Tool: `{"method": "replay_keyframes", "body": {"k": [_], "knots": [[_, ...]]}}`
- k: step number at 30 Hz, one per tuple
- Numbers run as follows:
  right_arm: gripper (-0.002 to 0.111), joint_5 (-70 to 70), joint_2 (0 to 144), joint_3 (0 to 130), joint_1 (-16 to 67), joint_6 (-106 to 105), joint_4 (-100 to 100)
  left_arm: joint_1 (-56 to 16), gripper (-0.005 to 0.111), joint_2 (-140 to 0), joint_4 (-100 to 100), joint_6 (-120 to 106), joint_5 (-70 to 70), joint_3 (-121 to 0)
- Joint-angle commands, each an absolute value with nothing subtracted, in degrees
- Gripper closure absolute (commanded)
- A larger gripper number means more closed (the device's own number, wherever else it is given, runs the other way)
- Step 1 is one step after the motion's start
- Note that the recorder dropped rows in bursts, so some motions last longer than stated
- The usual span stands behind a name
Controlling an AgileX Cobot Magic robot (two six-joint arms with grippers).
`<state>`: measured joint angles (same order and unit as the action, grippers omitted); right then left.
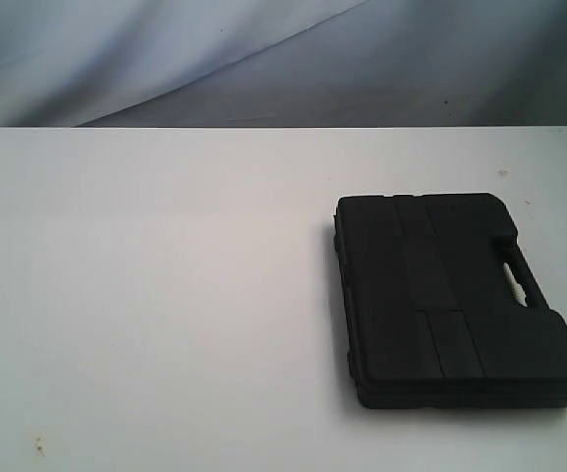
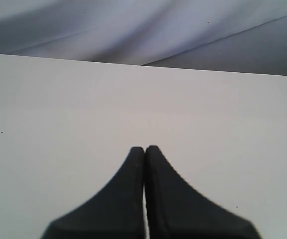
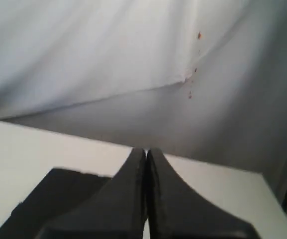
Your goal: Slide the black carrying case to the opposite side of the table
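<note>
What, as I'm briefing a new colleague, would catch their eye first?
A black case lies flat on the right of the white table in the exterior view, handle cutout toward the right. Both grippers are shut: the left gripper over bare table, the right gripper with the case behind it.

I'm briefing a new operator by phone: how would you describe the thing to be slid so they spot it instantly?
Start from the wide white matte table. On its right side in the exterior view lies a flat rectangular matte black plastic case. Its slotted handle on the right edge and its dark colour against the pale top set it apart.
</note>
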<state>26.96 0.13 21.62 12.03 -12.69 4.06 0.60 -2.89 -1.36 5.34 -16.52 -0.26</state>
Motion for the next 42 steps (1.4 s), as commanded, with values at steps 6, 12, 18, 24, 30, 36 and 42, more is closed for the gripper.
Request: {"method": "replay_keyframes", "body": {"k": [6, 12, 18, 24, 30, 36, 42], "knots": [[0.108, 21.09, 0.00, 11.82, 12.06, -13.05, 13.25, 0.75, 0.107, -2.84, -1.43, 5.47, -16.08, 0.00], [0.108, 19.34, 0.00, 11.82, 12.06, -11.78, 14.75, 0.75, 0.107, -2.84, -1.43, 5.47, -16.08, 0.00], [0.108, 18.65, 0.00, 11.82, 12.06, -11.80, 12.16, 0.75, 0.107, -2.84, -1.43, 5.47, -16.08, 0.00], [0.108, 24.27, 0.00, 11.82, 12.06, -12.90, 6.68, 0.75, 0.107, -2.84, -1.43, 5.47, -16.08, 0.00], [0.108, 24.55, 0.00, 11.05, 12.06, -13.86, 6.68, 0.75, 0.107, -2.84, -1.43, 5.47, -16.08, 0.00], [0.108, 18.79, 0.00, 3.13, 12.06, -13.89, 8.22, 0.75, 0.107, -2.84, -1.43, 5.47, -16.08, 0.00], [0.108, 18.37, 0.00, 0.00, 12.06, -14.29, 8.92, 0.75, 0.107, -2.84, -1.43, 5.47, -16.08, 0.00]]}}
